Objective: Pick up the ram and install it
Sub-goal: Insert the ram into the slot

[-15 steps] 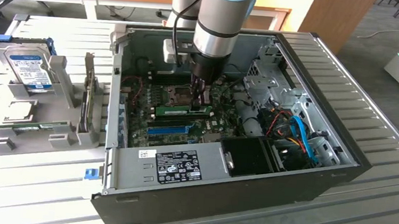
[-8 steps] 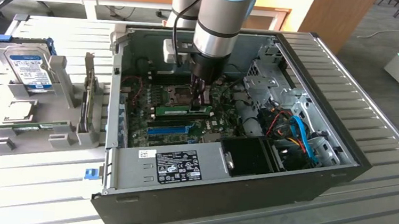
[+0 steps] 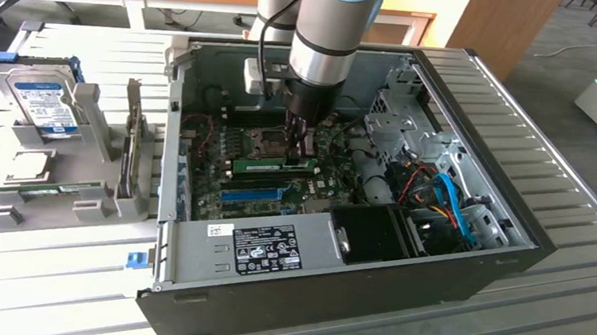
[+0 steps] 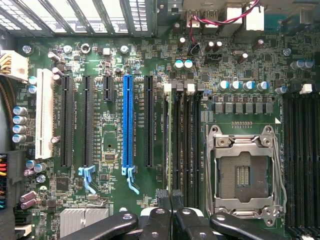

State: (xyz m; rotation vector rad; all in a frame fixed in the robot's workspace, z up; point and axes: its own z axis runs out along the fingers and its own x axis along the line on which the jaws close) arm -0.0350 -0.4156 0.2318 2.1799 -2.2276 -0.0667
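Slatted counter (image 3: pixel 44 275) carries the open case (image 3: pixel 374 293); mid-frame my fingers (image 4: pixel 163 196) pinch the ram (image 3: pixel 267 166) upright, edge down to seat in the board (image 4: pixel 110 125)

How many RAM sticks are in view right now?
2. One ram stands inside the case, at the gripper. A second green stick lies in the grey holder at the exterior view's left. The arm may hide others.

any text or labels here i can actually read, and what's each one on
None can be read.
White sticker on the computer case: print too small.
Blue label on the hard drive: blurred.
White lettering along the motherboard slots: too small.
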